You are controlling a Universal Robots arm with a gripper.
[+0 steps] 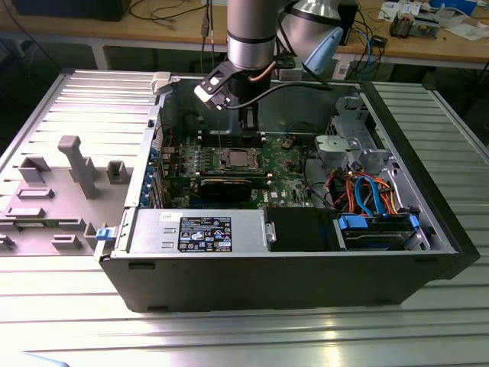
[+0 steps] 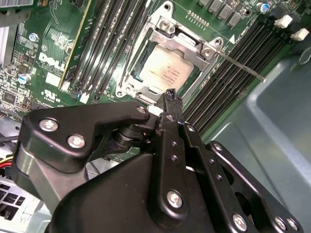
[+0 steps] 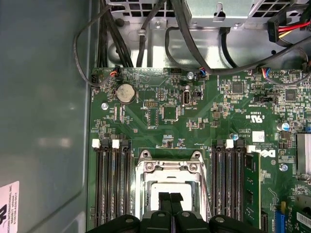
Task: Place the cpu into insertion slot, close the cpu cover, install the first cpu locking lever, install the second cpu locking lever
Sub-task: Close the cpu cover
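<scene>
In the exterior view the cpu (image 1: 234, 159) lies in the insertion slot (image 2: 125, 91), at about 7 o'clock from my gripper (image 1: 249, 141) and close beneath it. My fingers (image 3: 164, 201) are pressed together, holding nothing. The cpu cover (image 2: 141, 60) lies down over the chip. One locking lever (image 2: 243, 66) juts across the memory slots (image 2: 252, 46), unlatched by my reckoning. My fingers hide the socket's near edge; the other lever I cannot make out.

A white maker's logo (image 2: 52, 62) is printed on the motherboard (image 2: 29, 19), past the memory slots (image 2: 104, 43) from the socket (image 2: 163, 26). Small white marks (image 3: 255, 118) stand near it. The cpu (image 2: 165, 73) bears faint print, too fine to read. Nearer the exterior camera than the socket, the power supply (image 1: 149, 229) carries a dark label (image 1: 205, 233) that is unreadable.
</scene>
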